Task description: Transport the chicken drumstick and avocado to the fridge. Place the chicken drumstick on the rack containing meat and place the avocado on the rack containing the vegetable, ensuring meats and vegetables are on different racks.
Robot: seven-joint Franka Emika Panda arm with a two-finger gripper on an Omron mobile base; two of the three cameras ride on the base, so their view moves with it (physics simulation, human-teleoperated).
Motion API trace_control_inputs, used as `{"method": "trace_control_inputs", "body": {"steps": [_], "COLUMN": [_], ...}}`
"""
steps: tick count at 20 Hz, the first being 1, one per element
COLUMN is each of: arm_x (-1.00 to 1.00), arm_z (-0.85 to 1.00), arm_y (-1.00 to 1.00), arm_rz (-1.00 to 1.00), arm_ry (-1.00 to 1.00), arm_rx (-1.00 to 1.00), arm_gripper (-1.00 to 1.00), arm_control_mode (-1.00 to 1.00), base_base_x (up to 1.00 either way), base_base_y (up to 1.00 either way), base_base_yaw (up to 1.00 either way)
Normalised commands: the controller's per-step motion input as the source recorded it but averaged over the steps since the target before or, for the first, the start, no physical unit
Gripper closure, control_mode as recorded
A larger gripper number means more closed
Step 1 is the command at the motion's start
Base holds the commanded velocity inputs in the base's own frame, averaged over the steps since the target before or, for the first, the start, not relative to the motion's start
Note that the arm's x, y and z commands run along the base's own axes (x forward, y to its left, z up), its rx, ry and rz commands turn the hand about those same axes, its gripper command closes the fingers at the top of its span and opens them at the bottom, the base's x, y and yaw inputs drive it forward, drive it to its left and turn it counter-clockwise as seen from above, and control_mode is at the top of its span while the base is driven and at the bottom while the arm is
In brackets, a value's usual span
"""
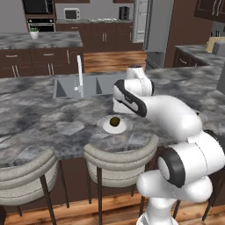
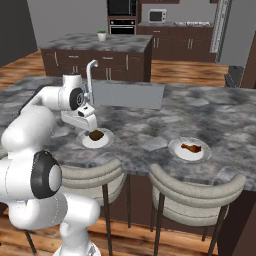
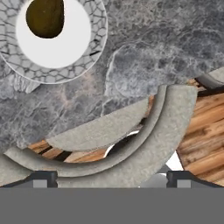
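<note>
Counter: grey marbled stone kitchen island (image 2: 150, 122), a grey curved-back stool (image 3: 144, 144) tucked below.
Gripper: white arm's two-finger gripper (image 2: 89, 124), jaws spread wide and empty, above the left plate.
Avocado: olive-brown egg-shaped avocado (image 3: 45, 16) on a white crackle-rimmed plate (image 3: 65, 52).
Drumstick: orange-brown chicken drumstick (image 2: 190, 147) on a second white plate (image 2: 175, 150), well apart to the right.

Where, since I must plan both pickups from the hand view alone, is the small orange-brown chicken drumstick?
Observer: The chicken drumstick lies on a second round white plate, farther right along the same grey marble counter.
Operator: How does the hand sit by the olive-brown egg-shaped avocado?
Observer: The gripper hangs close above the avocado, fingers open, holding nothing.
Operator: And the fridge?
Observer: The tall pale grey fridge stands across the kitchen, beyond the counter's sink.
</note>
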Motion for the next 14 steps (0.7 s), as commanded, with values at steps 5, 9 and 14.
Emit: {"method": "trace_control_inputs", "body": {"steps": [5,9,14], "arm_x": [0.58,0.51,0.51], "arm_z": [-0.49,-0.33,-0.33], "arm_y": [0.20,0.07,0.01], "arm_rz": [0.00,0.00,0.00], "arm_ry": [0.05,0.05,0.06], "arm_rx": [0.01,0.03,0.03], "arm_gripper": [-1.00,-1.00,-1.00], "arm_control_mode": [-1.00,-1.00,-1.00], "base_base_x": [0.00,0.00,0.00], "base_base_y": [0.00,0.00,0.00], "base_base_yaw": [0.00,0.00,0.00]}}
